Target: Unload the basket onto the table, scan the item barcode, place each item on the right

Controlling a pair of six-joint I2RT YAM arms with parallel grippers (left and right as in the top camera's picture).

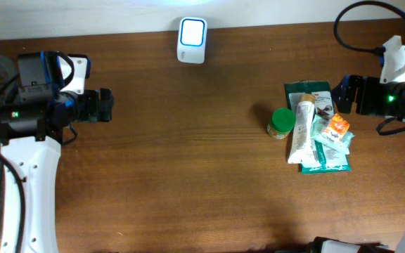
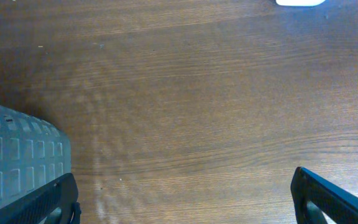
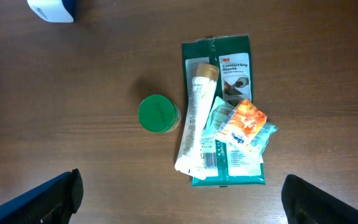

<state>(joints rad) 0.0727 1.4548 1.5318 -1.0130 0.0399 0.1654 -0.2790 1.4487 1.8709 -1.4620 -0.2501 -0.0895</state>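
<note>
The heap of items point(image 3: 224, 134) lies on the brown worktop point(image 1: 188, 169) near its right edge, about halfway between the far edge and the near edge. At the bottom of the heap is a flat green pack point(image 3: 229, 56) with white writing on it. A long white tube point(image 3: 194, 118) lies on top of the pack, down its left side. Next to the tube are some small pale green packets, and a little orange and white packet point(image 3: 244, 122) sits on top of them. A small jar with a green lid point(image 3: 157, 114) stands upright on the worktop, just beside the tube on the left. I cannot tell if it touches the tube.

The white scanner point(image 1: 192, 41) with a blue glowing face stands at the far edge of the worktop, near the middle, well apart from the heap.

The right hand point(image 1: 340, 95) is up above the right side of the heap. Its fingers are spread wide and it holds nothing.

The left hand point(image 1: 107, 105) is near the left edge, over bare wood. It is spread wide too, and holds nothing. A grey basket point(image 2: 17, 152) with holes in it sits by the left edge.
</note>
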